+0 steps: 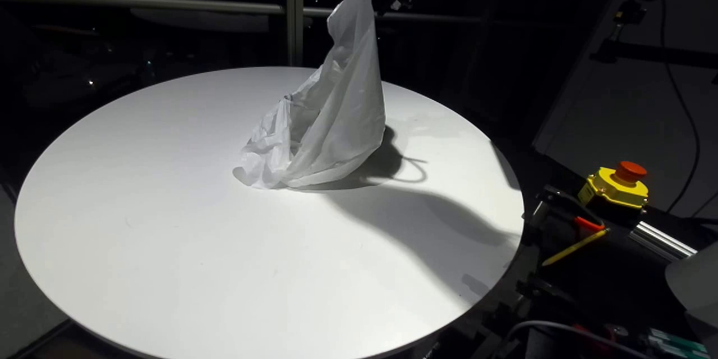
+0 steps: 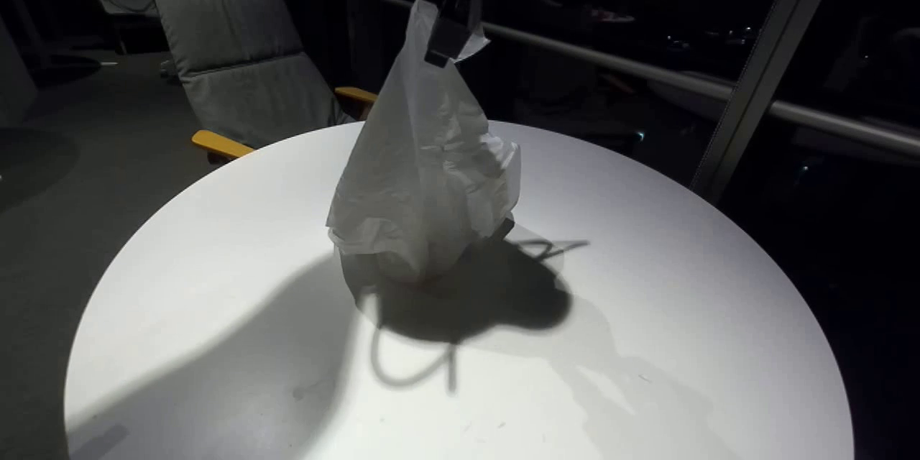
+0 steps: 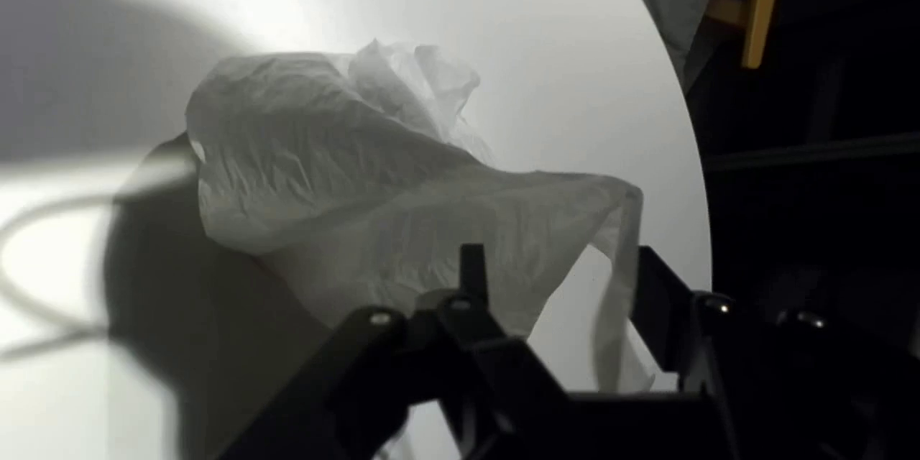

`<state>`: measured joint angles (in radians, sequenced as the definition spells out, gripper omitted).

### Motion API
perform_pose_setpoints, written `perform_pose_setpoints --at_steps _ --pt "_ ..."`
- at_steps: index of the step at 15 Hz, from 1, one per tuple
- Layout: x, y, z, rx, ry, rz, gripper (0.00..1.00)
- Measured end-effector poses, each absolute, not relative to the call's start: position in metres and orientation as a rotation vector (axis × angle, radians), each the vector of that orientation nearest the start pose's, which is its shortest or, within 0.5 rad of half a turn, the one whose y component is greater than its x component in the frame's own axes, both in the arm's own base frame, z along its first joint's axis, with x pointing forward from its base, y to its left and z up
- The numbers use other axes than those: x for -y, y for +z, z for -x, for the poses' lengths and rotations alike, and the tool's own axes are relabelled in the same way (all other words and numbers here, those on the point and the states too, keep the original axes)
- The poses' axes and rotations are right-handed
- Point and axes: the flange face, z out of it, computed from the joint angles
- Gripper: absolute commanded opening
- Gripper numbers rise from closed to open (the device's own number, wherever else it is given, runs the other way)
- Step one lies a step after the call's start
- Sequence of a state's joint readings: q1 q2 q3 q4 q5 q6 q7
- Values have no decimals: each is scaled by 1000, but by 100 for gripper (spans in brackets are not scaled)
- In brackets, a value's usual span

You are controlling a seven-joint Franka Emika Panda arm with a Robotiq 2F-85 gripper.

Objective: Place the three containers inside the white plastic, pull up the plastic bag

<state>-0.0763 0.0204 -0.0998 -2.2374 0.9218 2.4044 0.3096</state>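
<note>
A white plastic bag [image 1: 359, 106] stands on the round white table, its top drawn up into a tall peak. The bag also shows in an exterior view [image 2: 424, 158] and in the wrist view [image 3: 323, 144]. The three containers are not clearly visible; only a faint rounded shape shows through the bag's lower part. My gripper [image 3: 557, 269] is at the bag's top, its two fingers wide apart. A narrow strip of the bag runs between the fingers, close to the right finger in the wrist view. A dark finger also shows against the bag's peak in an exterior view [image 2: 447, 42].
The round white table [image 1: 168, 247] carries the bag and the arm's shadows. A grey chair [image 2: 237, 57] with wooden armrests stands by the table's edge. A yellow and red emergency stop button [image 1: 617, 185] and a yellow pencil [image 1: 576, 247] lie on the black base beside the table.
</note>
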Motion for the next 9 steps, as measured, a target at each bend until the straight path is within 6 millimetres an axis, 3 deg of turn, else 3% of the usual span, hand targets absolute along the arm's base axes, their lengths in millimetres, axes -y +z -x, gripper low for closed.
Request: perform_pose_setpoints --at_steps 2,6,9 --pt "72 387 -536 -1343 -230 2169 99" --pt "21 409 -529 -1296 -463 2344 100" --pt "-9 416 -513 -1226 -558 2502 100"
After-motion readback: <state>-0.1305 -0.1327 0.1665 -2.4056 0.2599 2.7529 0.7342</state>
